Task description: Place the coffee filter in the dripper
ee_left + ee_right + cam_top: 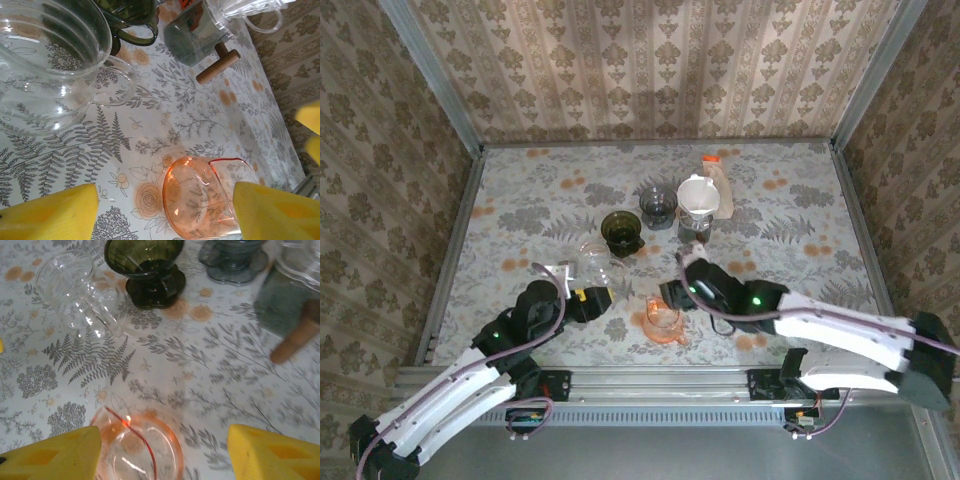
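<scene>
Pink dripper just beside right gripper, near left gripper; green dripper beyond both, well apart.

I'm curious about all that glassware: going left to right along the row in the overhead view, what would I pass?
Clear glass dripper → dark green dripper → smoky grey dripper → white filter cone. The pink dripper, nearer the arms, lines up with the grey one, so I leave it out.
</scene>
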Controlling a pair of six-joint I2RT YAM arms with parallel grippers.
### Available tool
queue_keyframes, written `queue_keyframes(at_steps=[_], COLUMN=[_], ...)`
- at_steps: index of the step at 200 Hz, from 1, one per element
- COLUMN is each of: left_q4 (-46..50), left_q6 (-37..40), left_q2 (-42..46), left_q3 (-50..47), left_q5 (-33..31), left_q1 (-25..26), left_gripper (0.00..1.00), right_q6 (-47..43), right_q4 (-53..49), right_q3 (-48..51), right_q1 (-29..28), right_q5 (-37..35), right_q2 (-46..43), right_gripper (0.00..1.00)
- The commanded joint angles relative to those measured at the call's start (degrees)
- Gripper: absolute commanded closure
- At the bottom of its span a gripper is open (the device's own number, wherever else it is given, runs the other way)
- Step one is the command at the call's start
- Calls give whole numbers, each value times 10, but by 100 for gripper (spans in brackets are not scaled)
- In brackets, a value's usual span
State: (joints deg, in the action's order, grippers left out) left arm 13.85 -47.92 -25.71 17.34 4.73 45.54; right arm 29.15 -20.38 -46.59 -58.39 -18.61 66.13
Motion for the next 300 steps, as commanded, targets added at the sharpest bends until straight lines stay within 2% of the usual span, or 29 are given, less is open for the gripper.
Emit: queue_keyframes(at_steps=[1,31,68,128,194,216,300], left_q4=[12,30,51,43,44,44,42], left_q6=[9,9,13,13,15,13,13], left_q2=[20,38,49,40,36,36,36], left_q3=[-3,0,4,-1,0,-2,-3], left_q5=[5,5,2,13,30,34,40], left_q1=[-7,-10,-15,-32,-46,-49,-56], left_gripper=[27,27,27,27,27,27,27], right_q6=[-66,-99,-120,-157,-185,-197,-218], right_q4=[35,70,85,125,115,116,109], right_q3=[-64,-133,-188,-226,-280,-291,-309], right_q1=[26,83,129,150,154,154,145], right_q5=[71,92,117,145,126,124,122], right_q2=[99,237,330,395,445,457,451], right_gripper=[31,31,31,35,40,46,82])
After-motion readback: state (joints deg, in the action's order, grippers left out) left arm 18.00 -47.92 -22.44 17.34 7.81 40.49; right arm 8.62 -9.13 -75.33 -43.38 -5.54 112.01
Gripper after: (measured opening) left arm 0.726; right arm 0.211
